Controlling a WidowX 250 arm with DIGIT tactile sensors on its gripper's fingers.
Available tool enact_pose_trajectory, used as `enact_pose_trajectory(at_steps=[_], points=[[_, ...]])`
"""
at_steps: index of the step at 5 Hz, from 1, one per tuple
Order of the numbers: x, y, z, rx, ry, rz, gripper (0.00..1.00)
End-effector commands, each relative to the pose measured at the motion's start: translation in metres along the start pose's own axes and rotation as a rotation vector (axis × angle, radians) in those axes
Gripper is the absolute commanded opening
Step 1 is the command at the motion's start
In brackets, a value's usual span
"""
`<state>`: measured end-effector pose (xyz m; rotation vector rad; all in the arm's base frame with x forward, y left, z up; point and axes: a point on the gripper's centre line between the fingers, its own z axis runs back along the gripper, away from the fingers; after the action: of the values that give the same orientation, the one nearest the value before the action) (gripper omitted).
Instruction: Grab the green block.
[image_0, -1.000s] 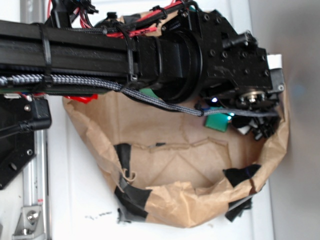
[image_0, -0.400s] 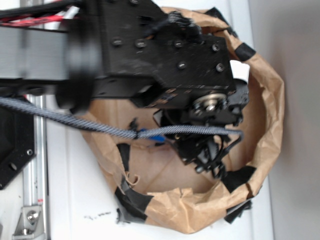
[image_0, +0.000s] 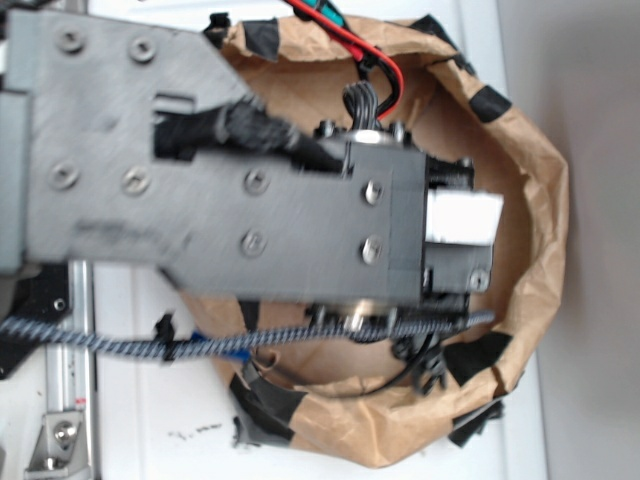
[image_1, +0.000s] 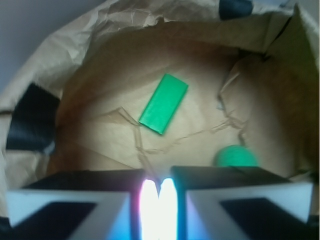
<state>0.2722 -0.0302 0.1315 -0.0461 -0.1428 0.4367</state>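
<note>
Green block (image_1: 163, 103) lying flat on the crumpled paper floor of the brown paper bag (image_1: 100, 35), turned on a slant, bare paper on every side. Loose and untouched, so not yet grabbed. Round green ball (image_1: 235, 156) well apart toward the lower right, partly hidden behind the gripper body; easy to mistake by colour, different by shape.

Gripper (image_1: 159, 187) hanging above the bag's floor, at the bottom edge of the wrist view, fingers pressed together with only a bright slit between, clamped on nothing. Probably needs opening and a twist to match the block's slant before descending.

Bag walls rising all round, black tape patches (image_0: 470, 352) on the rim. From outside, arm (image_0: 250, 190) covering most of the bag's mouth, block hidden beneath. Room above the block open; walls limit sideways travel.
</note>
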Motion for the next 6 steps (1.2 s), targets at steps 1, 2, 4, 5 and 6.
enact_pose_trajectory(at_steps=[1,2,4,5,6], points=[[0.025,0.015,-0.051,-0.085,-0.056,0.225,1.00],[0.043,0.007,-0.074,-0.144,-0.081,0.291,1.00],[0.059,0.001,-0.133,0.005,-0.021,0.221,1.00],[0.046,0.003,-0.128,0.062,0.028,0.125,0.00],[0.035,0.003,-0.090,0.044,-0.005,0.038,0.00]])
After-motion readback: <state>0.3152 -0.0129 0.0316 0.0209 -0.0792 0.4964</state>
